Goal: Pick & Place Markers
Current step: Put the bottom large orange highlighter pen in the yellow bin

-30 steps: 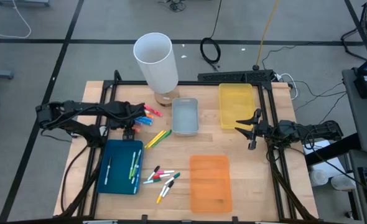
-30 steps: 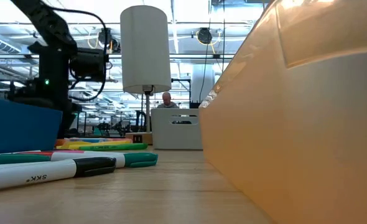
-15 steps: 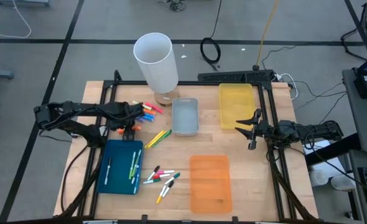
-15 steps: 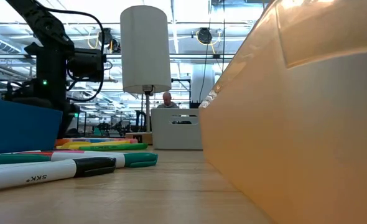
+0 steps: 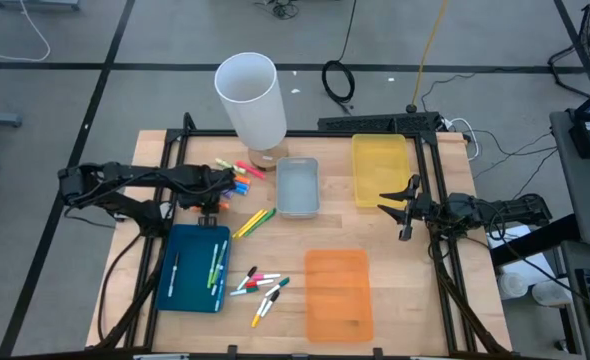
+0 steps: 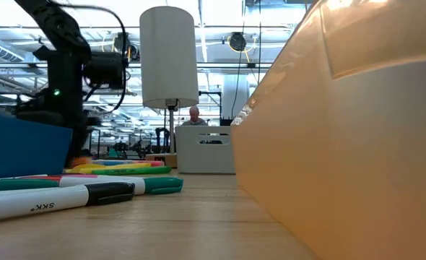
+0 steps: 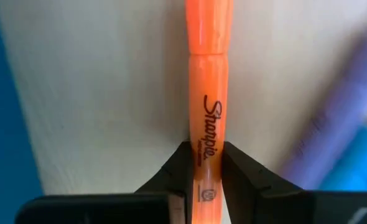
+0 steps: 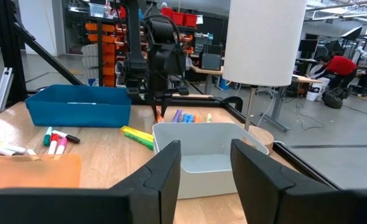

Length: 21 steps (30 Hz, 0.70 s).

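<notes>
My left gripper [image 5: 213,198] stands at the table's left, just beyond the blue tray [image 5: 180,290], shut on an orange marker [image 7: 207,93]. It also shows in the right wrist view [image 8: 160,93]. A loose bunch of neon markers [image 5: 243,172] lies on the wood right of it. A yellow and a green marker [image 5: 255,220] lie near the grey tray [image 5: 297,200]. Several white-bodied markers [image 5: 260,285] lie at the front. A few markers [image 5: 215,265] lie in the blue tray. My right gripper [image 5: 400,205] is open and empty beside the yellow tray [image 5: 380,168]. My left gripper pinches the orange marker's barrel [image 7: 204,163], at the printed end away from the cap, between its two fingers [image 7: 178,167]. The fingers point down, and the marker runs across their line. It lies level between them [image 8: 159,113]. Whether it touches the table I cannot tell.
A tall white cylinder [image 5: 250,100] stands on a round wooden base at the back, near the marker bunch. An orange tray [image 5: 338,293] lies front right. A black frame borders the table. In the low view the orange tray's wall [image 6: 343,144] fills the right half.
My left gripper has closed on the orange marker by the neon markers, staying over the same spot. My right gripper has kept still.
</notes>
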### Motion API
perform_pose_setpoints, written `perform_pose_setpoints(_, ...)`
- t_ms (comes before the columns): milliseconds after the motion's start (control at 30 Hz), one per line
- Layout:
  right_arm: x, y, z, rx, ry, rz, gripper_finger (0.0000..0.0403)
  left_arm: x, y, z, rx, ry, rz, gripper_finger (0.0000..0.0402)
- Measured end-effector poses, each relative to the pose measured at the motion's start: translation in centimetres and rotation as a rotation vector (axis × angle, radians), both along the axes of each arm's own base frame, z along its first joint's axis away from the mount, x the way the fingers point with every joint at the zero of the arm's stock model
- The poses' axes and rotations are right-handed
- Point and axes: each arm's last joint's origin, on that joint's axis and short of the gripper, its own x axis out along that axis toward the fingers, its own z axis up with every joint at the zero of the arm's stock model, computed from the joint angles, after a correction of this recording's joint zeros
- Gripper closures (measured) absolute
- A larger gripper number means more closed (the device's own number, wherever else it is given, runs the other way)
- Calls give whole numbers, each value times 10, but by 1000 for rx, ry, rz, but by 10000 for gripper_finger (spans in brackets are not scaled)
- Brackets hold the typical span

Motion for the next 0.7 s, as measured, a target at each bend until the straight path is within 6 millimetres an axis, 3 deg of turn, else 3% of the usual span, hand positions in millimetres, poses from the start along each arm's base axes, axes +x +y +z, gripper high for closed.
perform_pose_setpoints(400,0,0,0,0,0,0,275,37,-23,48,305,-6,-349,345)
perform_pose_setpoints(700,0,0,0,0,0,0,275,61,-55,94,757,82,-722,345)
